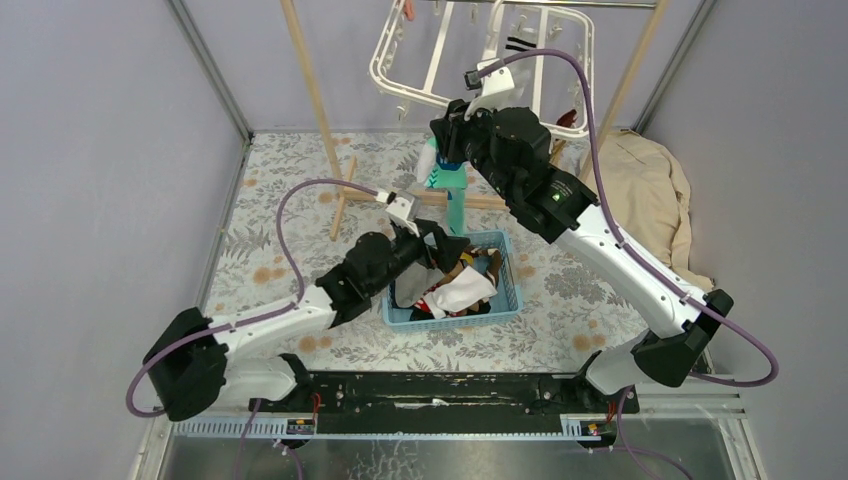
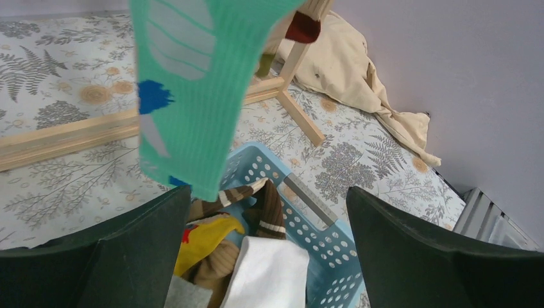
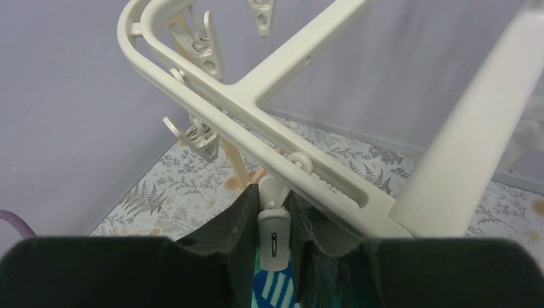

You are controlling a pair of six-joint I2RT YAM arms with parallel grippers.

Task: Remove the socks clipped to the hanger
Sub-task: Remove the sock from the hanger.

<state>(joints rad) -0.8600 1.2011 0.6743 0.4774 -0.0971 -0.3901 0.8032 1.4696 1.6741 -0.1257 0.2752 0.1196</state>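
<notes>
1. The left claw [image 2: 268, 212] is spread wide and holds nothing. It hangs over the blue basket [image 2: 317, 253], which sits on the flowered worktop [image 2: 58, 186] with a pile of socks [image 2: 269, 276] inside.
2. The teal sock [image 2: 192, 96] dangles just above and beyond that claw, with its toe about over the basket's far rim.
3. Its top is fastened to the white hanger [image 3: 256, 109]. There the right claw [image 3: 272, 196] is pinching the clip [image 3: 274, 236], one finger on each side.
4. The step in hand looks to be squeezing that clip open. Press its tail squarely so it does not twist aside, and hold the frame steady so it does not swing. The left claw is well placed to guide the sock down.
5. The wooden rack [image 2: 64, 138] has its foot bar just behind the basket, so a sock dropped crooked could land on it.
6. A hanger bar crosses close over the right fingers, and spare clips dangle beside them.
7. The beige cloth [image 2: 346, 70] lies well apart at the far right and blocks nothing.
</notes>
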